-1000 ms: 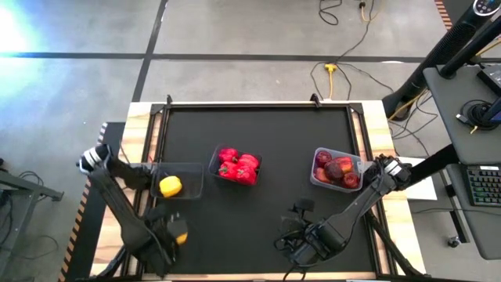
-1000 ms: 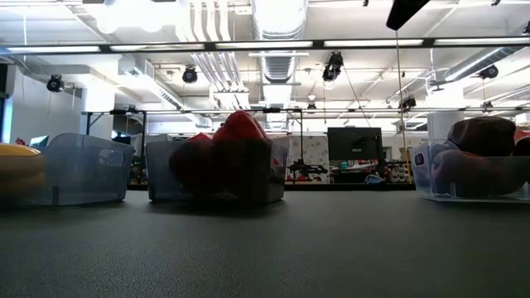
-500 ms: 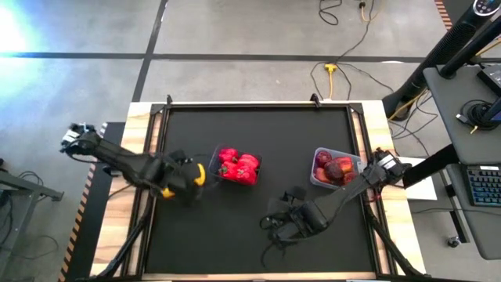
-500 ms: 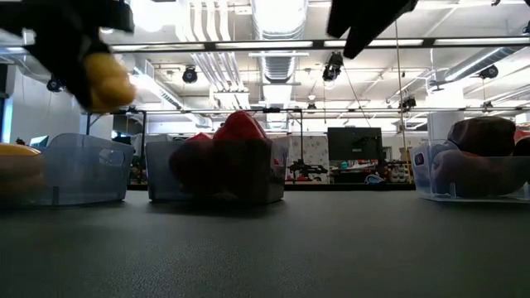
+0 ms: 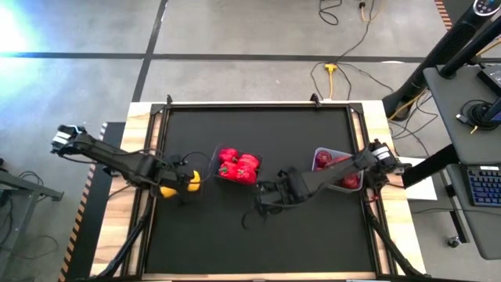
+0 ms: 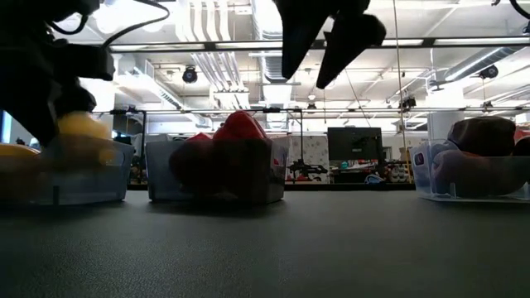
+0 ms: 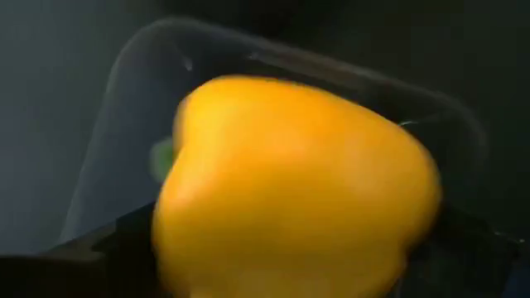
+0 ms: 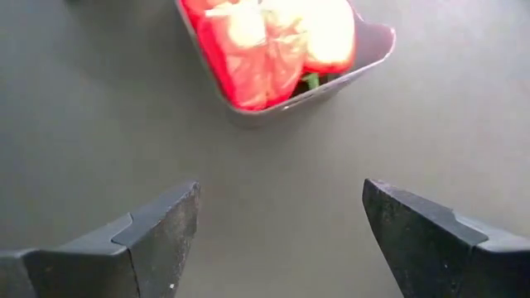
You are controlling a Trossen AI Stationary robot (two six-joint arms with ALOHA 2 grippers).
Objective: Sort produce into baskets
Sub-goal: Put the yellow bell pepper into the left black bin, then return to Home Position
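Table mat (image 5: 258, 235): matt black, finely grained in the low view, smooth from above

Table edge (image 5: 376, 117): pale bare wood, visible grain

Baskets: clear thin plastic, faintly frosted walls; left basket (image 7: 124, 108), middle basket (image 8: 364, 58), right basket (image 6: 431, 178)

Yellow pepper (image 7: 290, 182): smooth waxy skin, soft sheen

Red peppers (image 8: 273, 41): glossy, bright highlights

Maroon apples (image 6: 484, 136): smooth, dull gloss

Right gripper (image 8: 277, 240) fingers (image 8: 157, 240): dark matt plastic, moulded edges

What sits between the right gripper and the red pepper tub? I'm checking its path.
Nothing: in the right wrist view only bare black mat separates the open right gripper from the red pepper tub.
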